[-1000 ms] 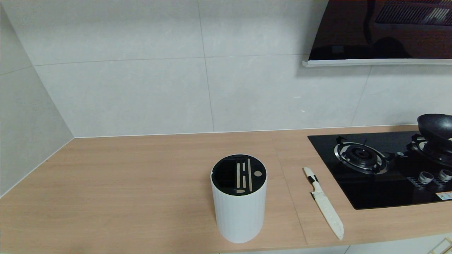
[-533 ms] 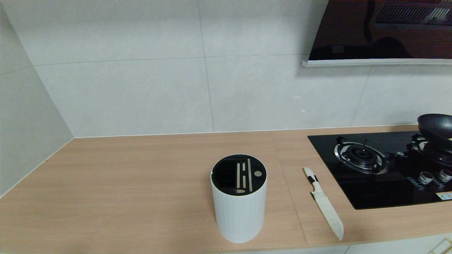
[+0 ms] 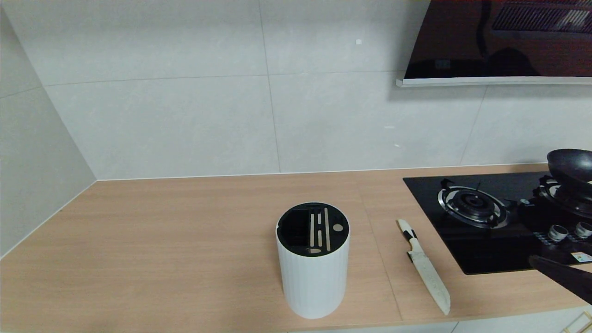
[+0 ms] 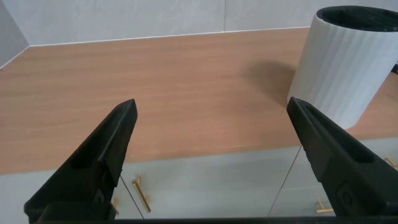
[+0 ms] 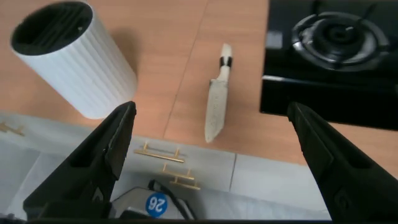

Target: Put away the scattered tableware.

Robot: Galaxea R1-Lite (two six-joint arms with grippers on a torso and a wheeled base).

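Observation:
A white ribbed knife holder (image 3: 313,263) with a black slotted top stands upright near the counter's front edge. To its right a white knife (image 3: 423,266) with a black band on its handle lies flat, blade toward the front edge. My right gripper (image 5: 211,111) hangs open off the counter's front edge, with the knife (image 5: 217,99) and the holder (image 5: 78,59) beyond it. One of its fingers (image 3: 562,276) pokes in at the lower right of the head view. My left gripper (image 4: 210,106) is open and empty before the counter edge, left of the holder (image 4: 345,62).
A black gas stove (image 3: 485,222) is set into the counter right of the knife, with a dark wok (image 3: 571,166) on its far burner. A range hood (image 3: 499,41) hangs above. Cabinet fronts with gold handles (image 5: 161,154) lie below the counter edge. Bare wooden counter (image 3: 162,240) stretches left.
A finger of my right gripper has come into the head view at the lower right. The holder and the knife have not moved.

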